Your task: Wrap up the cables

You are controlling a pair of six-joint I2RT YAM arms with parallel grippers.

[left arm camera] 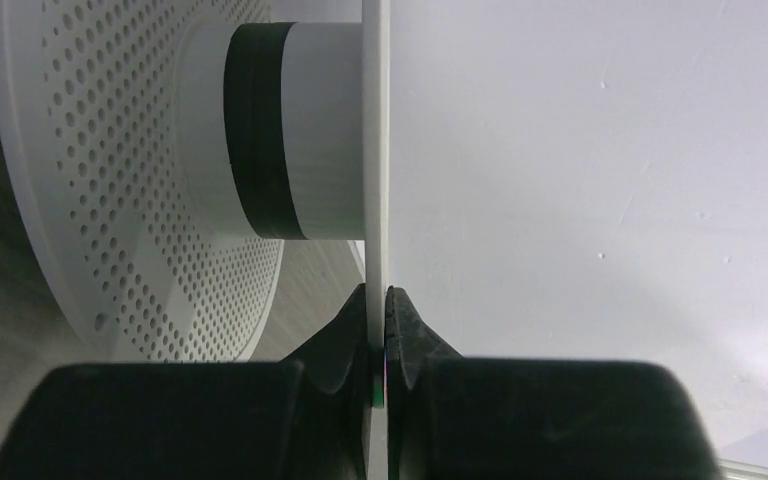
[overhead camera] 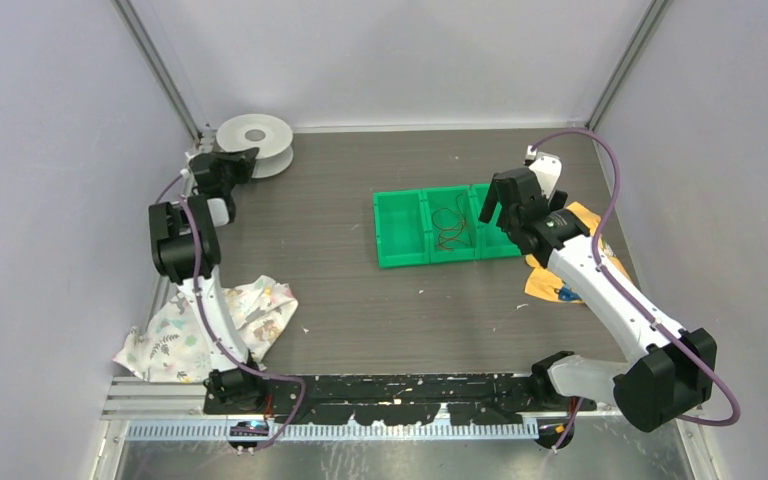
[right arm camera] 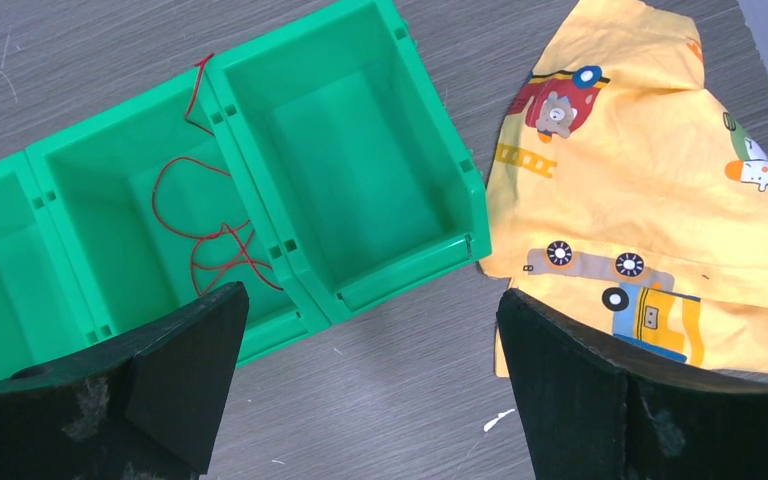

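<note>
Grey wood-grain table point(overhead camera: 360, 310) sits inside a white-walled enclosure.

1. Left arm: the left gripper point(left arm camera: 377, 320) is at the far left corner of the table. Its fingers are pressed together on the thin outer flange of a white spool point(overhead camera: 260, 140). The wrist view shows the flange edge clamped between both pads. The spool's other flange is perforated, and a dark band circles the hub.

2. Right arm: the right gripper point(right arm camera: 368, 300) hangs above the right end of a row of three joined green bins point(overhead camera: 402, 262). Its fingers are spread wide.

3. Task item: the cables point(right arm camera: 222, 238) lie in loose red-and-dark loops on the floor of the middle bin. One strand runs up to the rim at the divider shared with the right-hand bin.

4. Other items: a yellow cloth point(right arm camera: 640, 170) printed with cartoon vehicles lies just beside the right-hand bin. A floral white cloth point(overhead camera: 260, 310) lies near the left arm's base.
</note>
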